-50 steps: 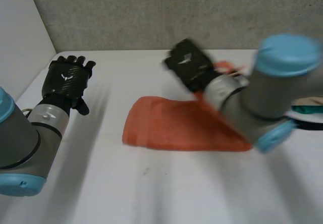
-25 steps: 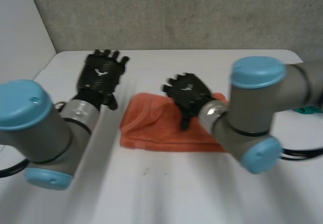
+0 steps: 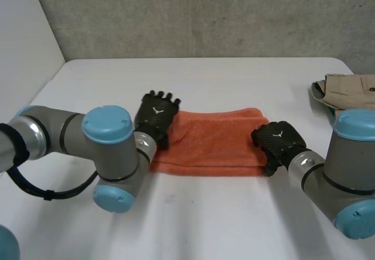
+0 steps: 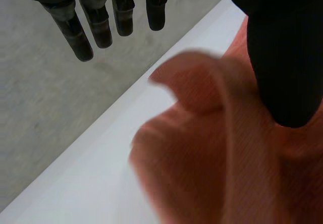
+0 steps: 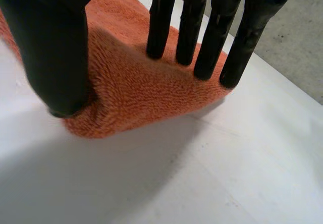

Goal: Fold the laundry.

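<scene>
An orange towel (image 3: 217, 140) lies folded in a long band across the middle of the white table (image 3: 234, 219). My left hand (image 3: 157, 112) is at its left end; in the left wrist view the fingers (image 4: 81, 37) stand straight and clear of the towel (image 4: 217, 158) while the thumb (image 4: 282, 57) rests on it. My right hand (image 3: 276, 142) is at the towel's right end. There the straight fingers (image 5: 186, 27) press on top of the towel (image 5: 146, 93) and the thumb (image 5: 60, 47) pushes into its near side, pinching a hump of cloth.
A beige garment (image 3: 348, 91) lies at the table's right edge, beyond my right arm. A grey wall (image 3: 205, 14) runs along the back. Bare table stretches in front of the towel and behind it.
My left hand has swung in from the far left corner to the towel's left end. My right hand has come back from above the towel's far side to its right end and taken hold.
</scene>
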